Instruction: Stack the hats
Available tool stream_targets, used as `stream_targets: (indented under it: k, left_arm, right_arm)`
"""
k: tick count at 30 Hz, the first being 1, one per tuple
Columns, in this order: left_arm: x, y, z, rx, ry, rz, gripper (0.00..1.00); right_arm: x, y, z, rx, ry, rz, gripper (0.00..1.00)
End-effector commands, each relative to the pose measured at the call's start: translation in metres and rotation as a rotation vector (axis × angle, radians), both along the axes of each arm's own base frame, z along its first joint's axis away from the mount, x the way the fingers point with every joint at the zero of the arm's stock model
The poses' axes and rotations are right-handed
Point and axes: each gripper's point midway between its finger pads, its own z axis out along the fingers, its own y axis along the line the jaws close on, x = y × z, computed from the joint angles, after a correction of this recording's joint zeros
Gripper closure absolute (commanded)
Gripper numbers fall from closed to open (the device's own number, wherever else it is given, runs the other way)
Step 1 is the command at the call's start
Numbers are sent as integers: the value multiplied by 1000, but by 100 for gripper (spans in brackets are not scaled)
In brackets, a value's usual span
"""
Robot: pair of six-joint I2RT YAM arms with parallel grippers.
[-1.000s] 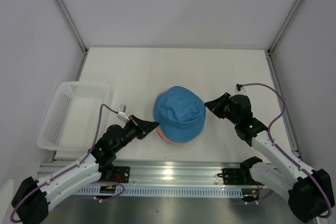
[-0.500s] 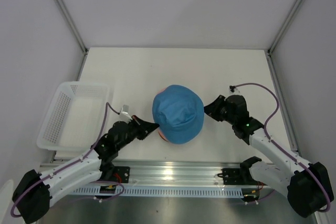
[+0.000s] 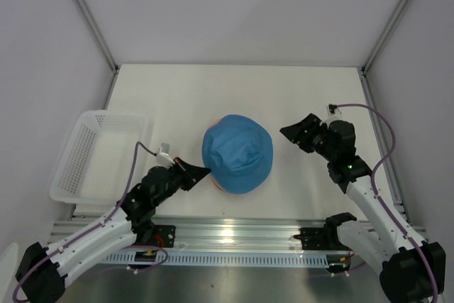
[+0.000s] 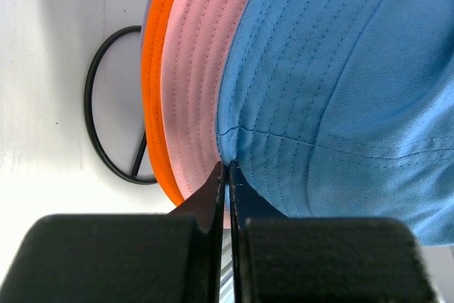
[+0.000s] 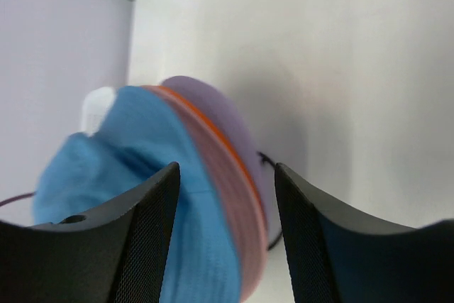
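Observation:
The hats lie stacked mid-table with the sky blue hat (image 3: 237,152) on top; a pink brim (image 3: 225,188) peeks out below it. In the left wrist view the blue hat (image 4: 340,69) covers the pink hat (image 4: 198,69) and the orange hat (image 4: 152,69). My left gripper (image 3: 206,170) (image 4: 228,168) is shut on the blue hat's brim at the stack's left edge. My right gripper (image 3: 289,133) (image 5: 225,166) is open and holds nothing, a short way right of the stack. Its view shows the blue hat (image 5: 120,168), the pink hat (image 5: 234,196), the orange hat (image 5: 206,133) and the lavender hat (image 5: 220,111) at the bottom.
A white mesh basket (image 3: 92,161) sits at the table's left edge, close to the left arm. A thin black wire ring (image 4: 92,104) lies on the table under the stack's edge. White walls close in the table on three sides.
My right gripper has opened and drawn back to the right, away from the stack. The blue hat has shifted a little to the left. The left gripper stays shut.

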Motion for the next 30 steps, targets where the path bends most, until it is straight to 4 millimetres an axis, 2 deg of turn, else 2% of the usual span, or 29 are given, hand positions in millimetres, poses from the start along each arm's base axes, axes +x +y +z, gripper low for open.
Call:
stream_targets:
  k: [1, 2, 5, 8, 10, 17, 20, 21, 22, 26, 30]
  left_arm:
    - [0, 6, -15, 96, 21, 6, 99]
    - [-1, 6, -17, 103, 29, 1, 99]
    - [3, 1, -10, 91, 13, -11, 99]
    - [3, -2, -11, 94, 15, -21, 99]
    - [3, -3, -9, 91, 12, -24, 99]
    - [3, -4, -8, 87, 5, -31, 99]
    - [4, -4, -7, 87, 1, -30, 99]
    - [3, -4, -8, 89, 3, -32, 99]
    - [3, -4, -8, 90, 4, -33, 99]
    - [3, -4, -14, 99, 16, -34, 99]
    - [1, -5, -21, 113, 44, -40, 99]
  right_arm:
    - [-3, 28, 58, 108, -175, 159, 40]
    - [-2, 31, 63, 112, -198, 170, 40]
    - [-3, 47, 59, 115, -202, 228, 41]
    - [-2, 61, 45, 101, -174, 265, 43]
    - [2, 65, 30, 83, -138, 272, 43]
    - [7, 70, 6, 39, -91, 271, 50]
    - [8, 70, 5, 51, -87, 262, 65]
    - [10, 69, 4, 54, -86, 252, 89]
    - [12, 67, 1, 59, -76, 221, 100]
    - [18, 58, -16, 58, -51, 145, 100]
    - [16, 59, -48, 44, 46, 144, 100]
